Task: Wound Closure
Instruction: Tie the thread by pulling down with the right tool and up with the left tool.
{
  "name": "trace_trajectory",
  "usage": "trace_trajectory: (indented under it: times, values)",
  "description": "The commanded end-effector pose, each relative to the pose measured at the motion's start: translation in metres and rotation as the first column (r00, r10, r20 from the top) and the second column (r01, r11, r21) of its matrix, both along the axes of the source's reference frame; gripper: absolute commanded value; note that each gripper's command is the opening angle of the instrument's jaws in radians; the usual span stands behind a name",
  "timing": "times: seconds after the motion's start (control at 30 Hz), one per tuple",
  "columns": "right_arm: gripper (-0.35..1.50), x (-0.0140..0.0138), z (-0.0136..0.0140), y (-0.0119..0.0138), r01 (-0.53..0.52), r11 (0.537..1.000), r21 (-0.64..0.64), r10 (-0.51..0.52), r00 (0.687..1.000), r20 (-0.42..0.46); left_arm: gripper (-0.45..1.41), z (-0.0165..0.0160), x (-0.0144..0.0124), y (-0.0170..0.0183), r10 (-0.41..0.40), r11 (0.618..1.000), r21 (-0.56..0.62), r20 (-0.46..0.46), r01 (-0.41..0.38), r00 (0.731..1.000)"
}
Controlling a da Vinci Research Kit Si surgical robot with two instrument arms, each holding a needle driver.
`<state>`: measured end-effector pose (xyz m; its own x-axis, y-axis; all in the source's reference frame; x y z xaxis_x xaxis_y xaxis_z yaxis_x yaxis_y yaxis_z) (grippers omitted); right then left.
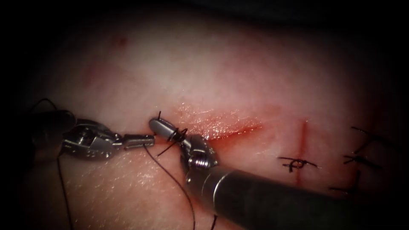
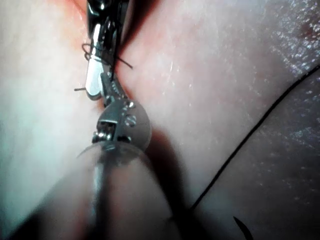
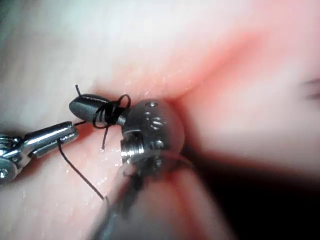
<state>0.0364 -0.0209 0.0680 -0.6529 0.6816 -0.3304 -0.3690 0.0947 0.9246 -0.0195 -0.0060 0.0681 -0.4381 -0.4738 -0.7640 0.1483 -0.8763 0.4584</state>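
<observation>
Right claw (image 1: pixel 159 126), thread (image 1: pixel 179 134) looped round; left claw (image 1: pixel 147 139) grips thread.

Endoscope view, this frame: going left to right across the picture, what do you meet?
Left tool, jaws shut on thread → right tool, thread looped around its jaws → open cut with red fluid → knotted stitch → cut thread ends.

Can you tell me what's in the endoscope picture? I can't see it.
Black thread is looped around the right hand, by the left end of a red cut in the tissue. The left hand holds thread just beside it. Finished stitches sit farther right.
</observation>
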Motion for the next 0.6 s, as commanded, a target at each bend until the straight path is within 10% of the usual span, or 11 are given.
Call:
trace_trajectory:
  times: [0.03, 0.6]
  values:
    - [-0.35, 0.0009, 0.0001, -0.0012, 0.015, 1.000, -0.028, -0.015, 1.000, 0.021, -0.45, 0.0005, -0.0004, 0.0008, -0.006, 1.000, -0.002, 0.005, 0.006, 1.000]
    - [-0.35, -0.0011, -0.0024, -0.0064, 0.210, 0.933, -0.292, -0.089, 0.922, 0.376, -0.45, -0.0022, -0.0008, 0.0097, -0.054, 0.998, 0.022, 0.014, 0.053, 0.998]
